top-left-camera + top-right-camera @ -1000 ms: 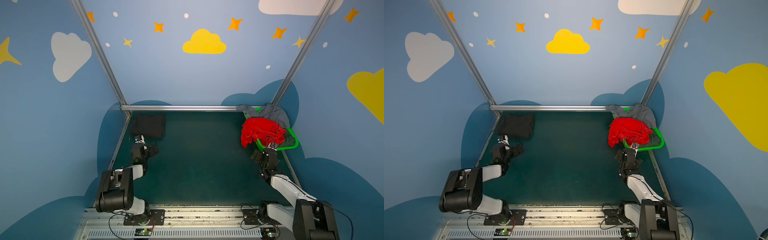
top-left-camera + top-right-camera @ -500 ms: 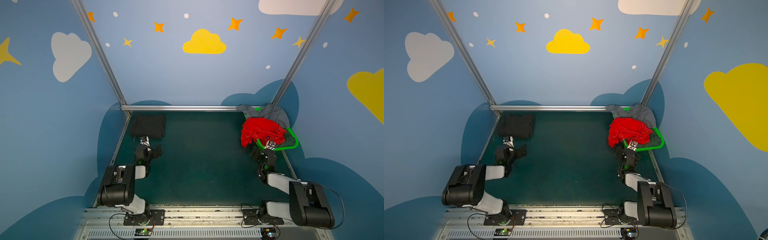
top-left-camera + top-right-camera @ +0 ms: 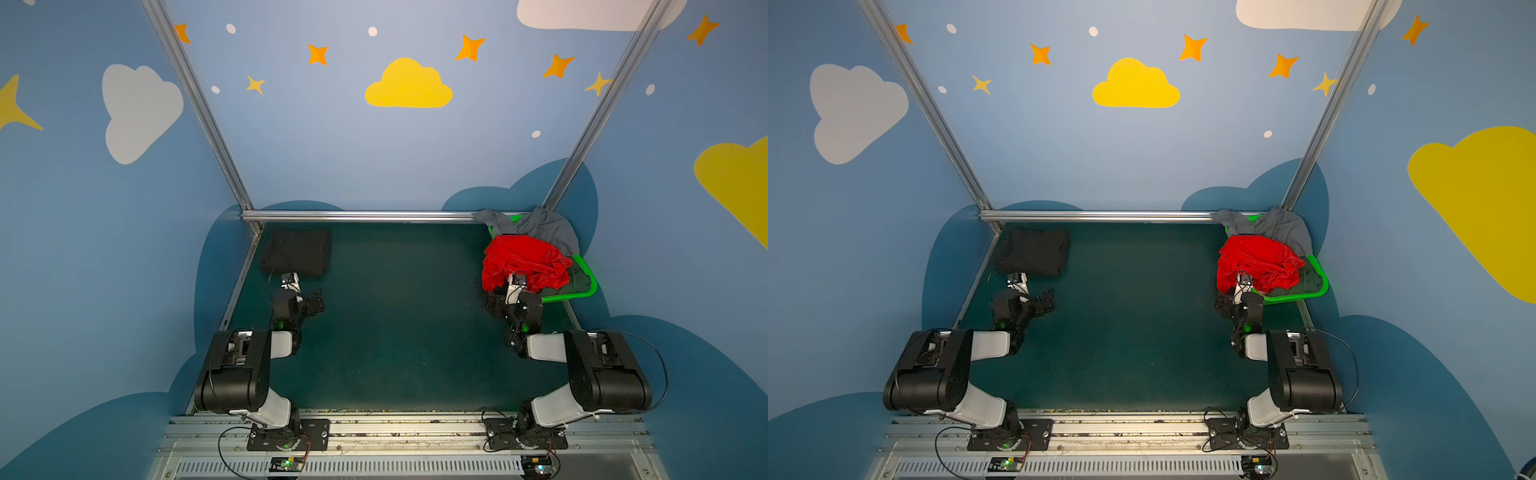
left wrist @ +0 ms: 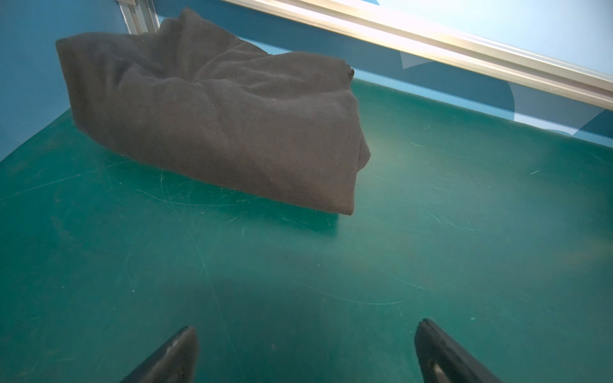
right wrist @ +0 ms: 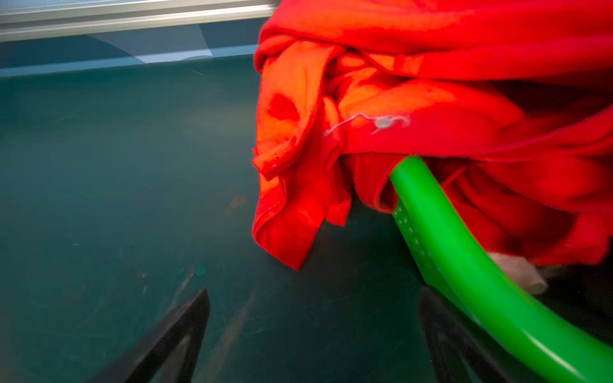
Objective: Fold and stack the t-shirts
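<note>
Here, black t-shirt (image 4: 212,126) near released left pincer (image 4: 306,325); red t-shirt (image 5: 431,132) near released right pincer (image 5: 315,291)

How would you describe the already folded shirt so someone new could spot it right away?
On the dark green table, look to the far left corner by the metal rail. The black t-shirt lies there alone, folded into a compact rectangle; the red shirt, the grey shirt and the dark green shirt are heaped crumpled at the green basket, far right.
</note>
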Tool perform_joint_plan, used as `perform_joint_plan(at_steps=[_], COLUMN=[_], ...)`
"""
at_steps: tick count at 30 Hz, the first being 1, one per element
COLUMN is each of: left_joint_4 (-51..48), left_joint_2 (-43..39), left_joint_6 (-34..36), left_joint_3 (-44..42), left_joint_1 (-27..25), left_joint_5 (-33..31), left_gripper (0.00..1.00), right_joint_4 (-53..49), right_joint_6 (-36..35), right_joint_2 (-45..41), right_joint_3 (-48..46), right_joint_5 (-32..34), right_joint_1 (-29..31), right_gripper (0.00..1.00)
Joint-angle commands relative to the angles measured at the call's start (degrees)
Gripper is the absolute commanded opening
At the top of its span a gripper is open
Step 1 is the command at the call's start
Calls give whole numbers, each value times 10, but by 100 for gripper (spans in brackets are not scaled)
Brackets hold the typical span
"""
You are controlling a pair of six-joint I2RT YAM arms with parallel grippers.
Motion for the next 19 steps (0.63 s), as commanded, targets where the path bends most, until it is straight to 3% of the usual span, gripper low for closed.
perform_joint_plan(at_steps=[1, 19], left_joint_4=[7, 5], left_joint_2=[-6, -6], left_joint_6=[9, 9], left_joint_3=[5, 5], left_joint_1=[-2, -2], left_joint_5=[-5, -7], left_gripper=[100, 100], right_joint_4=[8, -25], right_joint_6=[-14, -23], right_joint_2=[-5, -12], right_joint_3=[8, 19], right_joint_5=[-10, -19], right_joint_1=[1, 4], right_gripper=[98, 98])
